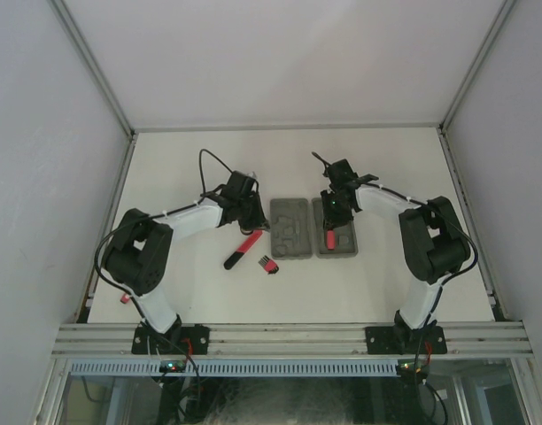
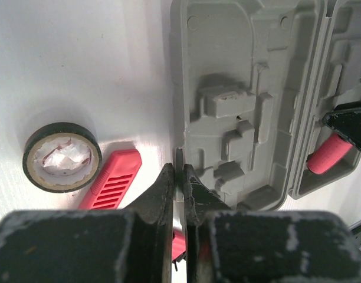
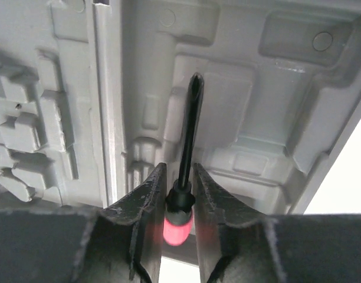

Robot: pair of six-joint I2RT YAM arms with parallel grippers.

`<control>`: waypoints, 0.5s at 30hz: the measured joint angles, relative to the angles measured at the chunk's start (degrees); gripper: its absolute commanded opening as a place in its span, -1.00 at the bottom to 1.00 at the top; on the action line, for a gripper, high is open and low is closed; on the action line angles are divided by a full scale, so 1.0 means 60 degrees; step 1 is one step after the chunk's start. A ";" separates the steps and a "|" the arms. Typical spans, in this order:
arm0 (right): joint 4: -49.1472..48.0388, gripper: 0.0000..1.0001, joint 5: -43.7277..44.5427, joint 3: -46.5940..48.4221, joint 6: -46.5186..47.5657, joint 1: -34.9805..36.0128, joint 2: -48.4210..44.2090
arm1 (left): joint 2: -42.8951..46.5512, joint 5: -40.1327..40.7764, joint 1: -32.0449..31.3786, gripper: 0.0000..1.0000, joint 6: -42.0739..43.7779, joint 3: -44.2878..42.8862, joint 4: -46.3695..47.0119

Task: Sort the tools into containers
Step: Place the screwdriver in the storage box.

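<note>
The right gripper [image 3: 179, 171] is closed narrowly about the black collar of the thin red-handled screwdriver [image 3: 190, 118], which is apparently pinched and held low over the right half of the grey tool case [image 3: 275, 135], tip pointed across its moulded recesses. If it is let go before the shaft is lined up with a recess, it could be left perched on a ridge, tilted. Since the red handle is seen beside the case's rim, it might also be tipped out, or dragged along as the gripper is drawn away.

One grey case [image 1: 289, 232], one screwdriver [image 3: 189, 130], one red-black tool [image 1: 242, 250], one hex key set [image 1: 267, 263], one black ring [image 2: 62, 127]
</note>
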State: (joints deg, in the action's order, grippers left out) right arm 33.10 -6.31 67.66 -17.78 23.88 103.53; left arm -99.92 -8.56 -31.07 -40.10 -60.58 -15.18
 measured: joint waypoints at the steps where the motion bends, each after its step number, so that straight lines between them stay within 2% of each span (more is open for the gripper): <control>1: -0.0004 -0.46 0.0051 0.0011 -0.0011 0.0000 0.0040 | 0.0015 0.0000 0.0000 -1.00 -0.0007 0.0029 0.0029; 12: 0.0000 -0.26 0.0401 0.0022 -0.0200 -0.0004 0.0091 | 0.0051 -0.0007 -0.0007 -0.99 -0.0153 0.0138 0.0164; 15: -0.0018 -0.14 0.0437 0.0018 -0.0248 -0.0033 0.0047 | 0.0051 -0.0004 -0.0007 -0.99 -0.0157 0.0138 0.0164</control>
State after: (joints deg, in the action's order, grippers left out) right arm 32.99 -3.68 67.77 -19.27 23.68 103.81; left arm -99.61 -8.58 -31.11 -41.04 -59.75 -14.20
